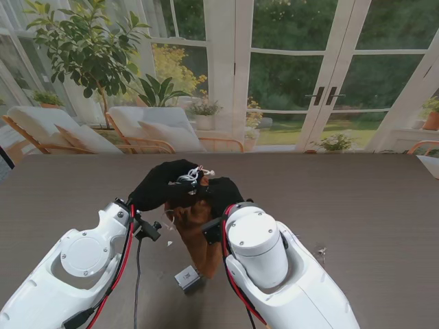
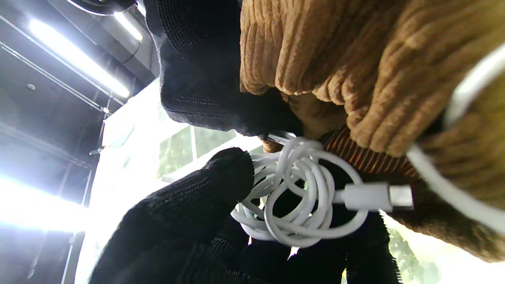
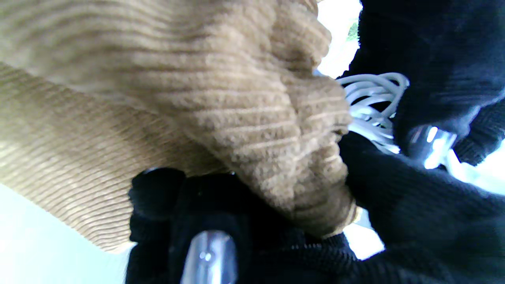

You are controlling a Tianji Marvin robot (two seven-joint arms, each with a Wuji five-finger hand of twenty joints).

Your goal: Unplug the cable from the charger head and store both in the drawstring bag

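Pinching the coiled white cable, the left hand meets the right hand gripping the corduroy drawstring bag — both soft, floppy; charger head probably rigid.

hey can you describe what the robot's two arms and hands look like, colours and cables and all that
Both arms have glossy white rounded shells: the left arm shows a round cap with small dots, the right arm a domed joint. Red and black cables run along each arm's inner side. The left hand and right hand wear black knit gloves; shiny metal shows at some fingertips.
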